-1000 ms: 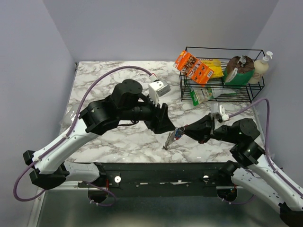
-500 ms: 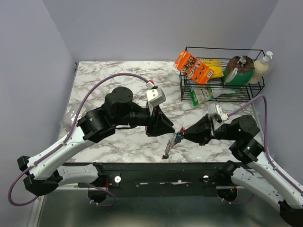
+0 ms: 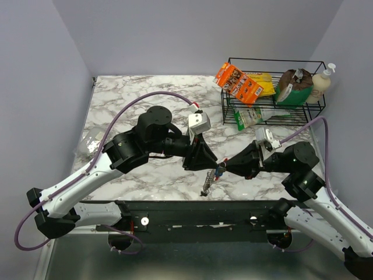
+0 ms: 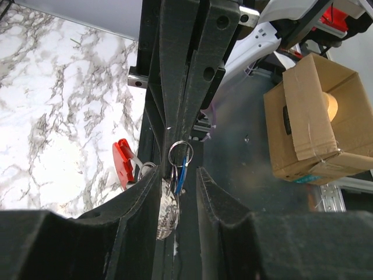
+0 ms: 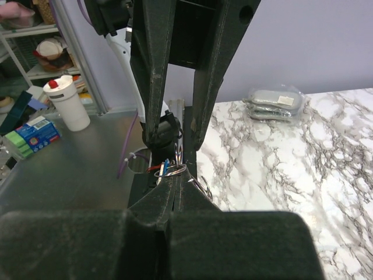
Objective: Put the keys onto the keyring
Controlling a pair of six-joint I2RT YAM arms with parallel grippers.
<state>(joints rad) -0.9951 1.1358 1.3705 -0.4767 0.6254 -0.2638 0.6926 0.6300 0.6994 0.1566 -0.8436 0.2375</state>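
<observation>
**Right tool pinches keyring top, left tool spread around the strip**

Far left on the marble worktop [image 3: 128,93] lies a clear plastic packet [image 3: 87,142], flat and well apart from everything else. The left arm reaches in toward centre. The left tool [image 3: 210,163] is spread, with its two fingers [image 4: 140,204] straddling the keyring [image 3: 206,184]. The silver strip sits between them, close against one finger, with a gap showing on the other side. Cannot tell if it actually touches.

The keyring hangs over the front of the worktop, just short of the black rail. Cannot tell whether its lower end rests on anything. The red curved piece [image 4: 122,165] sticks out just beside the left tool's finger. The blue-headed key [image 4: 182,168] hangs off the small wire ring [image 4: 178,151] at the keyring's top, right beside the strip. Any other keys are too small to sort out.

The right tool [image 3: 225,169] comes in from the right with its fingers [image 4: 180,87] pressed together, pinching that wire ring. The two tools' tips are near each other.

At back right stands a black wire rack [image 3: 265,59] holding an orange snack pack [image 3: 238,81], green bags and a pump bottle [image 3: 322,81].
</observation>
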